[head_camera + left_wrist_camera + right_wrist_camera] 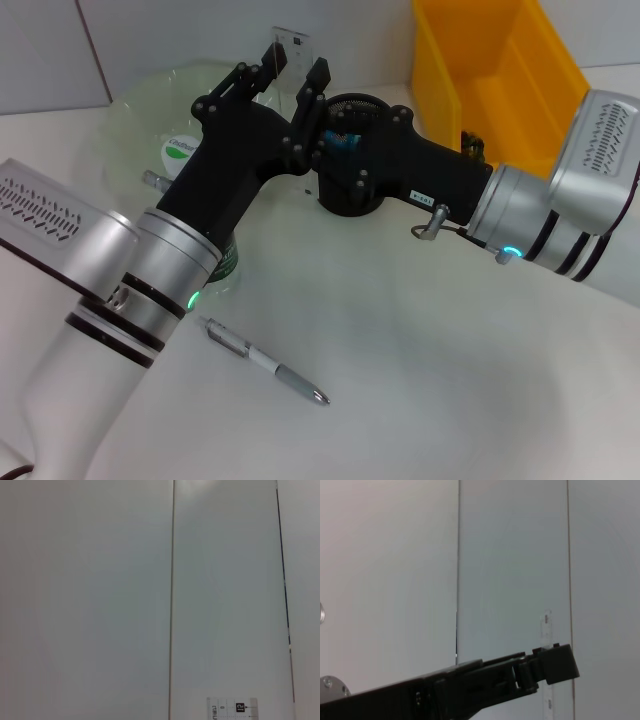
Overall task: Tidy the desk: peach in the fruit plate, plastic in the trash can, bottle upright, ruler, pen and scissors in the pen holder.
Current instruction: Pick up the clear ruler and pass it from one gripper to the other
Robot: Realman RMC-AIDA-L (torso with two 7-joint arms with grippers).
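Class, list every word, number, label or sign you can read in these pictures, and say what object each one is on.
"12": on the clear ruler, in the left wrist view; its other marks are too small to read.
White label on the right arm: too small to read.
White and green label on the bottle: print blurred, not readable.
Pen, yellow bin: no text visible.

Both arms reach forward and meet mid-desk, the left gripper [283,73] raised with fingers spread apart, the right gripper [335,135] angled in just beside it.
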